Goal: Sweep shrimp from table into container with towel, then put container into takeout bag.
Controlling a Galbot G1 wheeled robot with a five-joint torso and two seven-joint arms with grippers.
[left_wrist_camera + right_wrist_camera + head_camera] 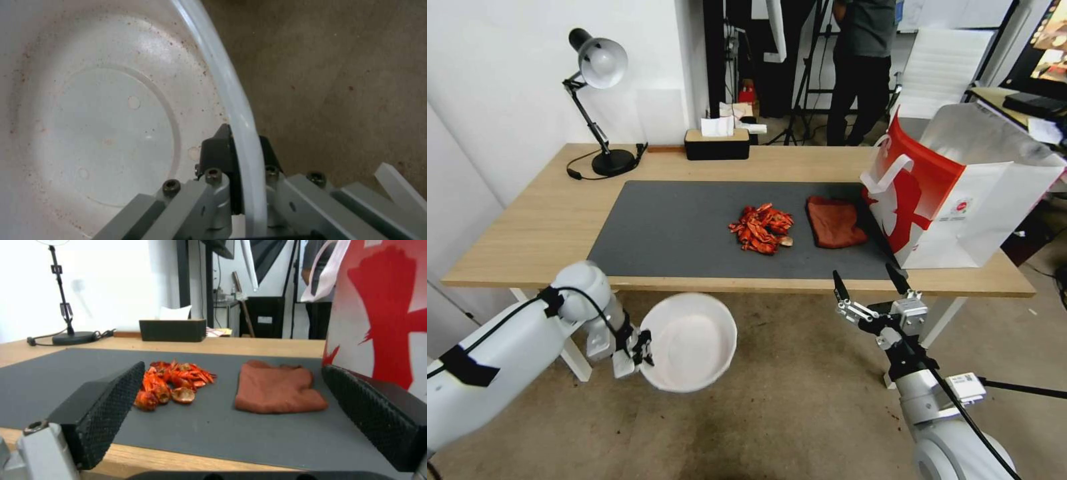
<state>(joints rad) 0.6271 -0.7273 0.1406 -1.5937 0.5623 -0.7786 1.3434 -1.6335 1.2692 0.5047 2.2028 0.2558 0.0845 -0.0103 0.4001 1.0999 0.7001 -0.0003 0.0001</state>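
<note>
Left gripper [642, 352] is clamped on the container [690, 341] rim below the table [547, 220] edge, right gripper [870, 285] spread wide facing shrimp [762, 229], towel [835, 221] and takeout bag [960, 200].

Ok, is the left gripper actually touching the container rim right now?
Touching. The left wrist view shows the left gripper with its black fingers on either side of the container rim, pinching it; the head view shows the bowl held below the table edge.

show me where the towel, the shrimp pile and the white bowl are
Towel [835, 222]: head view, middle of the folded cloth.
Shrimp [762, 229]: head view, centre of the pile.
Container [690, 341]: head view, inner bottom of the bowl, held at its rim by the left pincer [642, 349].
</note>
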